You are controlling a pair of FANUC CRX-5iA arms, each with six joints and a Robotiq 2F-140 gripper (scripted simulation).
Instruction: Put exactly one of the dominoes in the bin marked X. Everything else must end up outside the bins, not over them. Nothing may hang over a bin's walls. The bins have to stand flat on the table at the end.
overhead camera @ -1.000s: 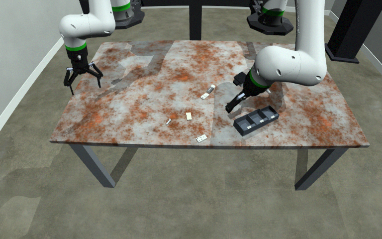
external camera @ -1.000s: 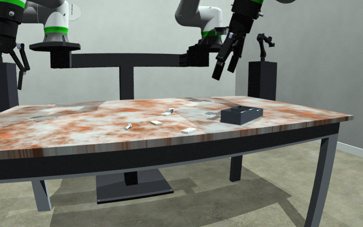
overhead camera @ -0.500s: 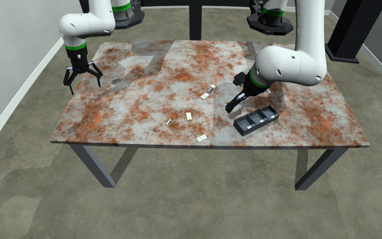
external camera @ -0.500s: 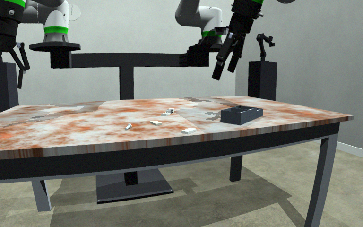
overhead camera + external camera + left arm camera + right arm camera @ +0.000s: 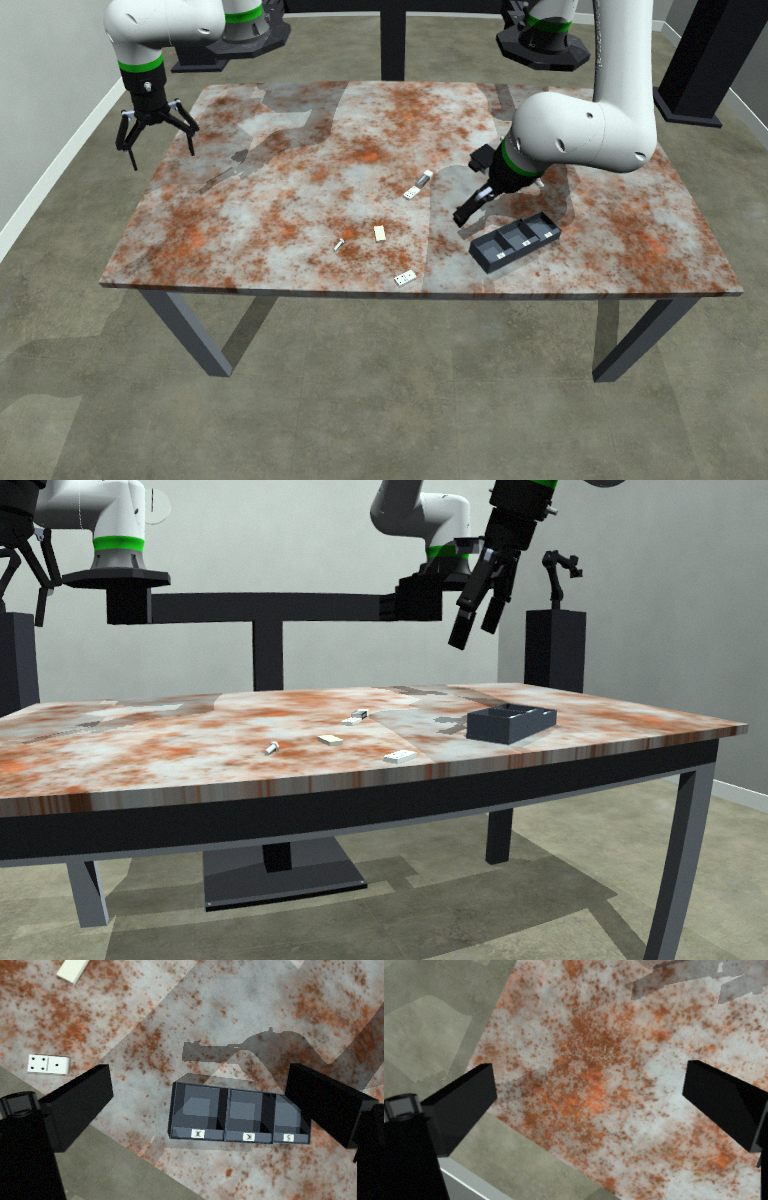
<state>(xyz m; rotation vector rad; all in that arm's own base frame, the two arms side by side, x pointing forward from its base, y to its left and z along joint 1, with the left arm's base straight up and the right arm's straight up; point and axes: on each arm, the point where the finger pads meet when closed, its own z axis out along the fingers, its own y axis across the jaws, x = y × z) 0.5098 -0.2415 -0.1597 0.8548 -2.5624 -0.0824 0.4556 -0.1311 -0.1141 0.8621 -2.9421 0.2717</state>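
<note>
Operator: What state was the claw in?

Manual: In the top view, your left gripper (image 5: 459, 217) (image 5: 472, 639) (image 5: 200, 1080) stood wide and unloaded near the bin unit (image 5: 518, 255) (image 5: 488, 729) (image 5: 215, 1136), presumably for access to both bins and dominoes. Your right gripper (image 5: 164, 160) (image 5: 20, 617) (image 5: 589, 1079) was also wide, kept aside, probably for clearance. You counted one bolt (image 5: 338, 244) (image 5: 271, 748), one plain tile (image 5: 379, 233) (image 5: 330, 739) (image 5: 73, 970), possibly a face-down domino, and two pipped dominoes: the front domino (image 5: 404, 277) (image 5: 399, 756) (image 5: 48, 1064) and the rear domino (image 5: 412, 192) (image 5: 351, 721), beside one small grey-and-white block (image 5: 424, 178) (image 5: 359, 713).

Operator: And the exterior view?

Manual: It showed you one bin unit flat on the table (image 5: 254, 226) (image 5: 226, 763) (image 5: 150, 1035) (image 5: 584, 1060), as required. Both dominoes lay outside it.

Operator: The left wrist view?

Manual: You had three bins and three labels; the lettering was too coarse to settle which read X. The front domino lay face up, well apart from them.

Operator: The right wrist view?

Manual: Two spread fingers, zero dominoes.

The right gripper (image 5: 163, 162) (image 5: 589, 1079) has risen, so the table top (image 5: 283, 226) (image 5: 226, 751) (image 5: 599, 1085) now lies farther below its fingertips than it did half a second ago. Seen from the top view, the hand has also shifted a little toward the upper left, and its shadow on the table below it has moved slightly.
</note>
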